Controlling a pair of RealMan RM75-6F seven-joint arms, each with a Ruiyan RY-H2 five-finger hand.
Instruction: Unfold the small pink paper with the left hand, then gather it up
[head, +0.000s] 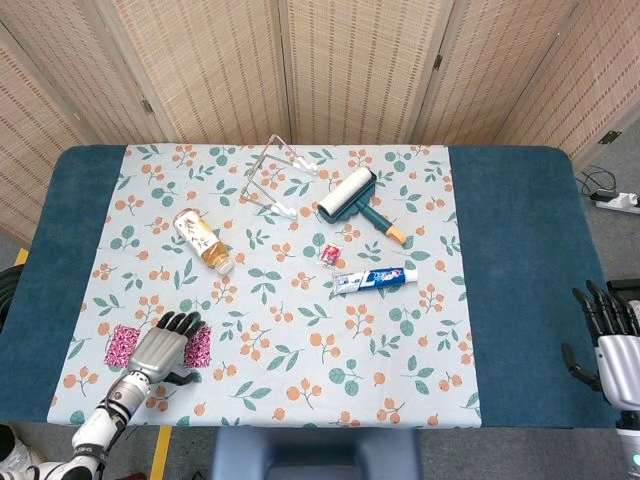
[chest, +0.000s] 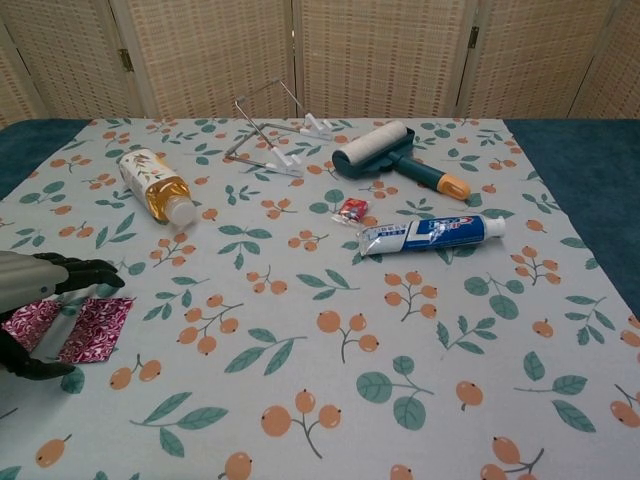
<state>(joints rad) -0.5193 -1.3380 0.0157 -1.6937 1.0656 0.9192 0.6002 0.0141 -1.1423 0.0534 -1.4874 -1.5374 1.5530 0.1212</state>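
Pink paper (head: 122, 345) under left hand (head: 162, 348), near table edge (head: 250, 421)

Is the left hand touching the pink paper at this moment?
Cannot tell. In both views the left hand overlaps the pink paper, but neither shows plainly whether its fingers press it or hover above.

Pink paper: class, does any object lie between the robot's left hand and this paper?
Nothing visible does. The left hand is already over the pink paper, separate pieces of which show on either side of it. The bottle, the nearest other thing, lies farther up the table, apart from both.
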